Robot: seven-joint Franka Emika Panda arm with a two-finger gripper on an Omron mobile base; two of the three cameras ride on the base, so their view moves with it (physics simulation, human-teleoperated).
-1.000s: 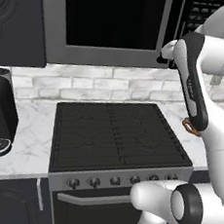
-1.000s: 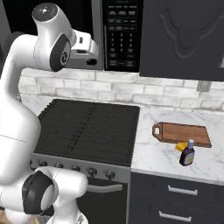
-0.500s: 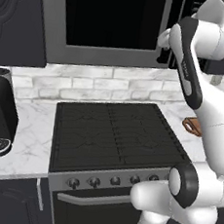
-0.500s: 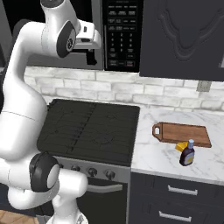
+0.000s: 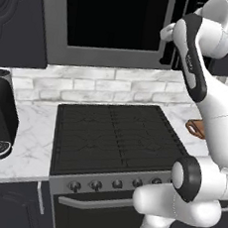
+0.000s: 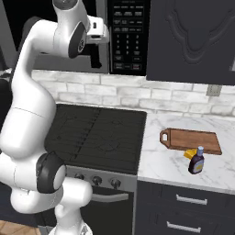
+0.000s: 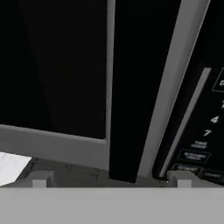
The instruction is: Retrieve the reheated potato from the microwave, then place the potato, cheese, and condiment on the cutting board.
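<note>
Microwave [image 5: 115,26] is the largest item we inspect: it is mounted above the stove [image 5: 114,136], its dark glass door shut, so we judge the potato to be inside and cannot confirm it. We find the gripper [image 6: 98,36] raised to the door's right edge, just beside the black keypad panel [image 6: 127,36]. In the hand view the door's long black handle strip [image 7: 168,96] runs nearly upright between the dark glass on one side and the keypad on the other. Its long axis lies along the height of the door, and it stands directly ahead of the fingers [image 7: 40,178], roughly midway between the two tips. We note the fingers are spread fully apart and carry nothing.

We judge that the coming move turns on this alignment: the tips must straddle the upright strip, one on each side, before the door can be pulled.

Next in size, the cutting board [image 6: 190,140] lies on the marble surface [image 6: 183,167] to the right of the stove, well apart from the arm. The cheese [image 6: 189,153] sits just off the board's near edge, and the condiment [image 6: 197,161] stands upright beside it, partly covering it; neither is on the board.
</note>
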